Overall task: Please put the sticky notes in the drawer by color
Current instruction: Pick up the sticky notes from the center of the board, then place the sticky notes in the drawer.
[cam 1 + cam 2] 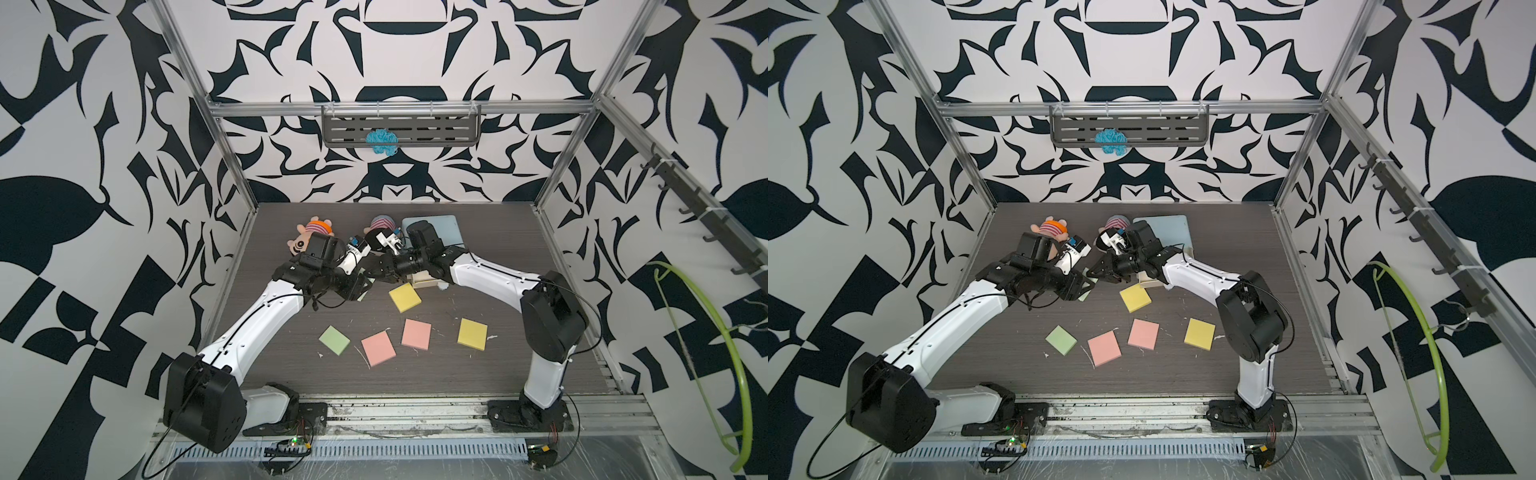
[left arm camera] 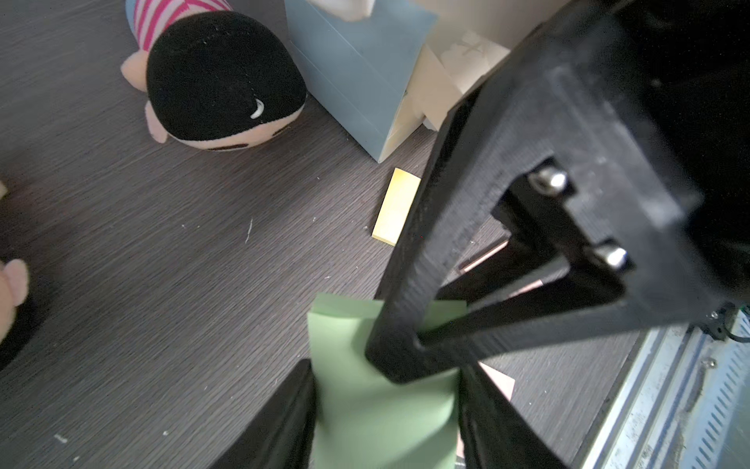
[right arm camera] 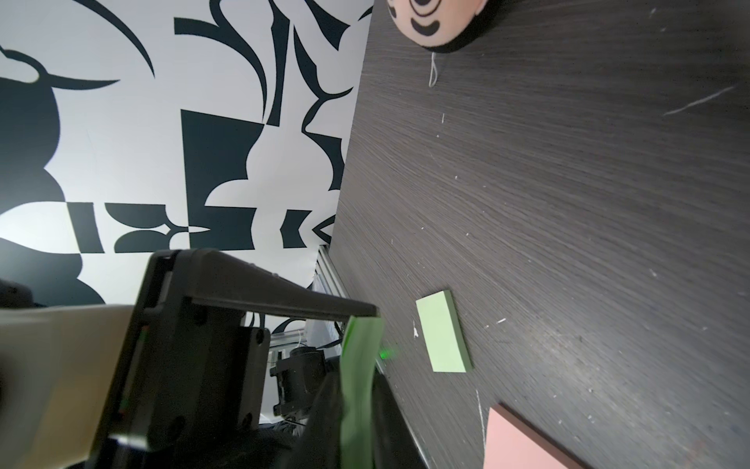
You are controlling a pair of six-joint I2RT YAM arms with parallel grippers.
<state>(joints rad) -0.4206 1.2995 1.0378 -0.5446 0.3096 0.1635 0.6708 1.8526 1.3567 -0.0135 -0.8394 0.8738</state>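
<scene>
My left gripper (image 2: 385, 422) and right gripper (image 3: 357, 390) meet above the middle of the table, and each has the same green sticky note pad (image 2: 345, 333) between its jaws. It shows edge-on between the right jaws, green pad (image 3: 359, 345). In both top views it is only a green sliver (image 1: 1084, 294) under the left gripper (image 1: 365, 286). On the table lie another green pad (image 1: 335, 340), two pink pads (image 1: 378, 348) (image 1: 416, 334) and two yellow pads (image 1: 404, 297) (image 1: 472, 334). The pale blue drawer cabinet (image 1: 451, 230) stands behind the right arm, with a cream drawer (image 1: 424, 282) pulled out beneath it.
Two plush dolls (image 1: 311, 237) (image 1: 380, 224) lie at the back of the table, close behind the two wrists. A grey shelf (image 1: 436, 129) on the back wall holds a blue tuft (image 1: 382, 139). A green hanger (image 1: 706, 332) hangs outside the right frame.
</scene>
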